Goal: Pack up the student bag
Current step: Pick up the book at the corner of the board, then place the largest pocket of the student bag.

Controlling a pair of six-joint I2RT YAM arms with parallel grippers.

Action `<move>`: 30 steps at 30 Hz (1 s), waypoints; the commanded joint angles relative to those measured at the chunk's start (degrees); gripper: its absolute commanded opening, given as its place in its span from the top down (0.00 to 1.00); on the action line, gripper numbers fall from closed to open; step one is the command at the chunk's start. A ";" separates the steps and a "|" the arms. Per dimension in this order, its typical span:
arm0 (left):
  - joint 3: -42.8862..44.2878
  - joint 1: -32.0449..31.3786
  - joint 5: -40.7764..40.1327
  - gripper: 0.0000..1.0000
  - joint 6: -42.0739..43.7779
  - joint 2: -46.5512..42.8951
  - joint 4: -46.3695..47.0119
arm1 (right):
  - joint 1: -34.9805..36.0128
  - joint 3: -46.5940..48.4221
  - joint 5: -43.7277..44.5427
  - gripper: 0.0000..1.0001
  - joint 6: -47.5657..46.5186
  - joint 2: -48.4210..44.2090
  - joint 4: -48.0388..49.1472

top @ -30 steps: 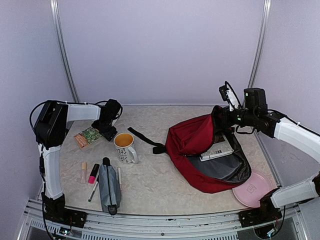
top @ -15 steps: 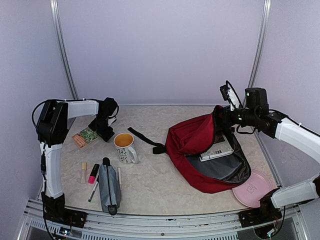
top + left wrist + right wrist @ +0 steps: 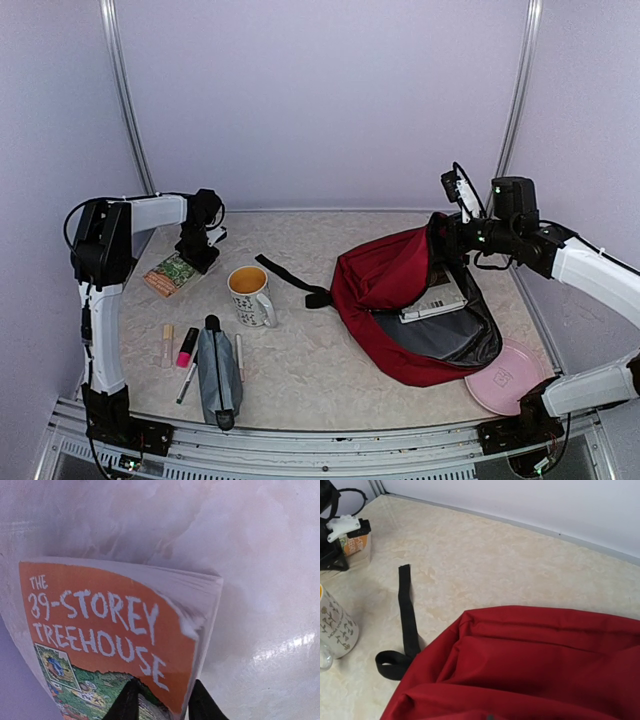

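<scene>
Big and dark red, the student bag [image 3: 385, 280] sprawls across the right half of the table [image 3: 320, 370], mouth gaping toward the near side. The right gripper [image 3: 447, 238] is pinched tight on its far rim, propping it open. Over at far left, the left gripper [image 3: 196, 258] is clamped across the edge of the book [image 3: 170, 274]. So the bag lies well off to that hand's right, with the mug [image 3: 250, 293] standing between. Looks like a long carry rightward, clearing the mug, into the opening.
</scene>
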 commanded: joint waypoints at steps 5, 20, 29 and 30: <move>-4.76 -0.39 0.27 1.00 2.46 4.44 7.24 | -0.48 -0.11 -1.88 1.00 0.79 -2.57 0.59; -16.66 -8.36 -7.97 1.00 -1.33 -26.67 31.53 | -0.46 2.28 -7.90 0.79 1.69 -0.80 -6.40; -22.74 -19.04 -7.42 1.00 8.57 -43.06 46.88 | -0.46 6.70 -25.65 0.03 -0.87 -3.23 -11.00; -23.50 -20.83 -7.44 1.00 10.48 -44.60 49.36 | -0.47 7.56 -26.82 0.00 -0.46 -3.50 -11.10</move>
